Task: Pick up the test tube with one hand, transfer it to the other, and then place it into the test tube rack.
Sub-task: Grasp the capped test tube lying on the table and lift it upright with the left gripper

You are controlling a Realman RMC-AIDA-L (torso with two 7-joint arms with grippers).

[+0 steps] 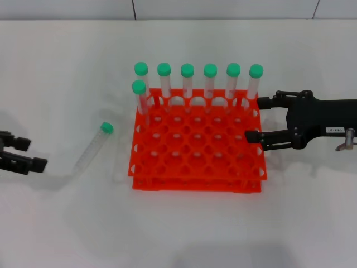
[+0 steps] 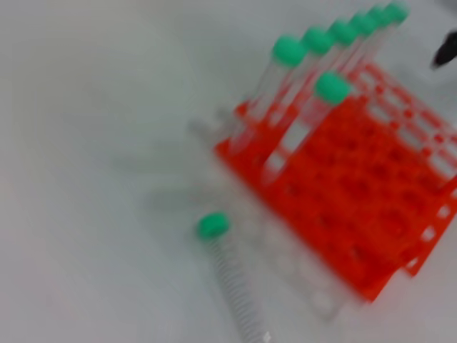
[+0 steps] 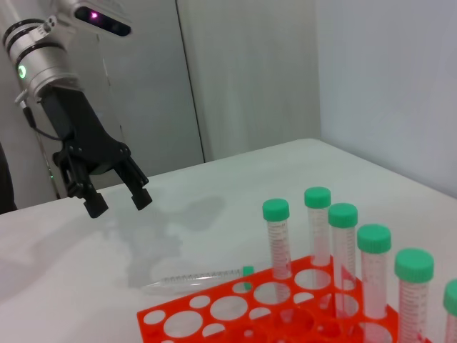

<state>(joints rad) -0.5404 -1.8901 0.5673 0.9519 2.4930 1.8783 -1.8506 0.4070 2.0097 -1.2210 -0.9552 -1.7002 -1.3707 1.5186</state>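
On the white worktop [image 1: 184, 229], head view: slim clear test tube with green screw cap [image 1: 91, 149] lies flat, left of the bright orange-red square rack [image 1: 197, 146]; seven capped tubes [image 1: 210, 84] stand upright in it.
Left gripper [image 1: 27, 154]: unlabelled, black, fingers parted, empty, near the lying tube.
Right gripper [image 1: 257, 119]: white-labelled, fingers wide, at the rack's right edge.
Left wrist view: tube [image 2: 230, 279] beside rack [image 2: 371, 200].
Right wrist view: left gripper [image 3: 118, 201] hangs above the worktop, tube [image 3: 200, 279] lying behind the rack [image 3: 235, 314].

Clear smooth plastic tube [image 1: 92, 149], green cap; glossy orange plastic rack [image 1: 196, 181]; matt white table [image 1: 67, 223]; matt black grippers [image 1: 261, 119].
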